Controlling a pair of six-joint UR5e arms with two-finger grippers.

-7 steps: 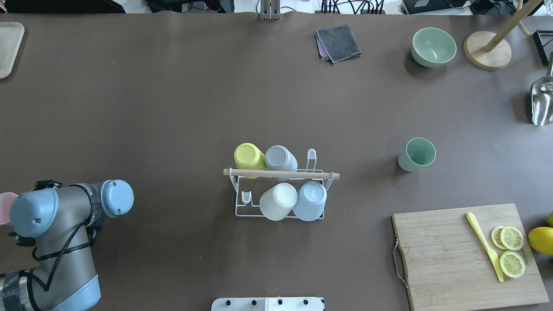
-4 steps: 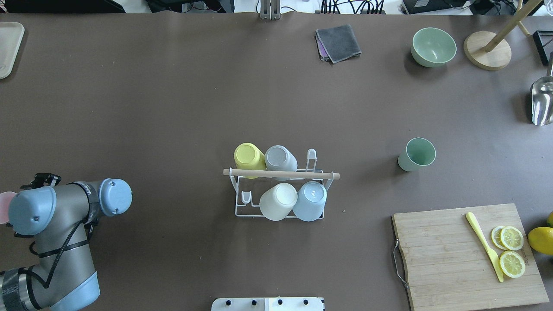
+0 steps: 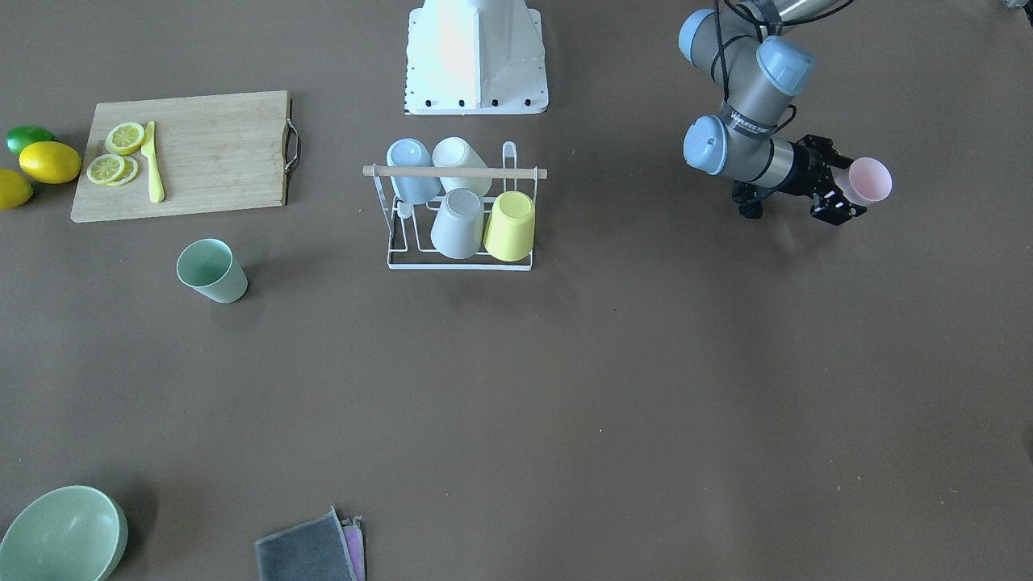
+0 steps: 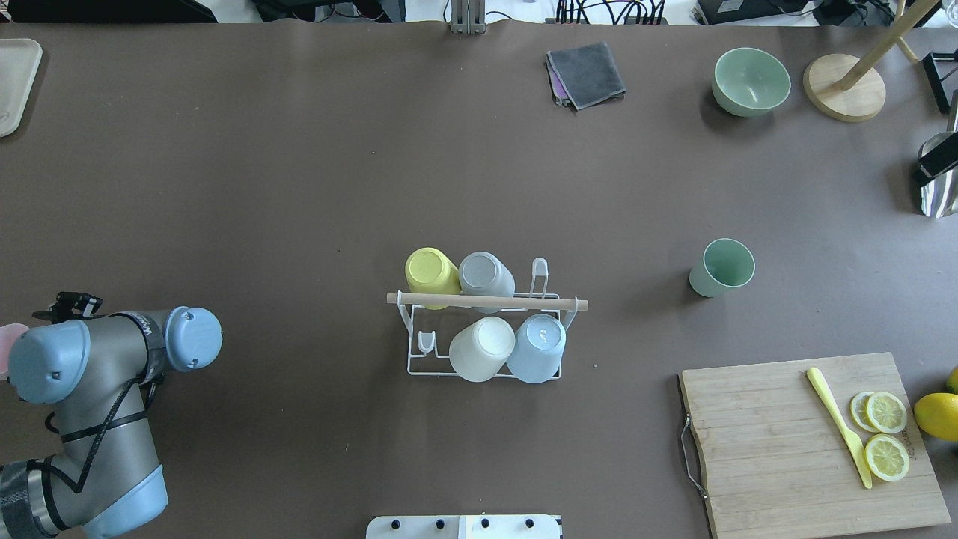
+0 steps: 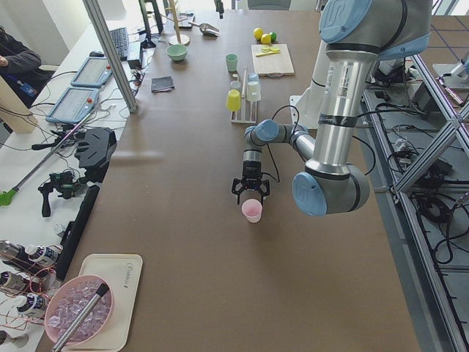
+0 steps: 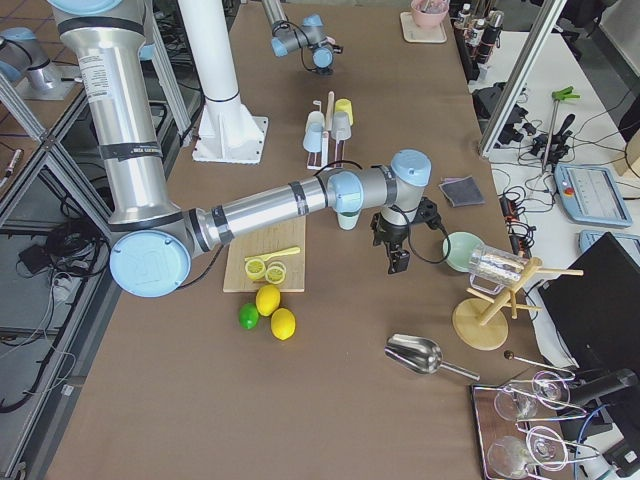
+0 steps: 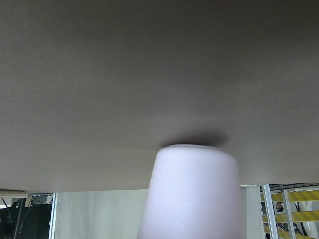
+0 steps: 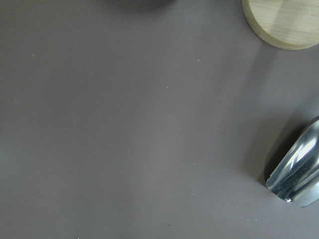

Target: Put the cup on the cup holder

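Observation:
My left gripper is wide open around a pink cup and holds it on its side low over the table, far to the left of the cup holder. The cup fills the bottom of the left wrist view. The cup holder, a white wire rack with a wooden rod, stands mid-table. It carries yellow, grey, white and blue cups upside down. Two of its pegs are bare. My right gripper hangs over the table's far right end. It is open.
A green cup stands upright right of the rack. A cutting board with lemon slices and a yellow knife lies front right. A green bowl, a grey cloth, a metal scoop and a wooden stand are at the back right.
My left arm has moved only a little with the pink cup. A dark part of my right gripper has come in at the right edge, above the scoop.

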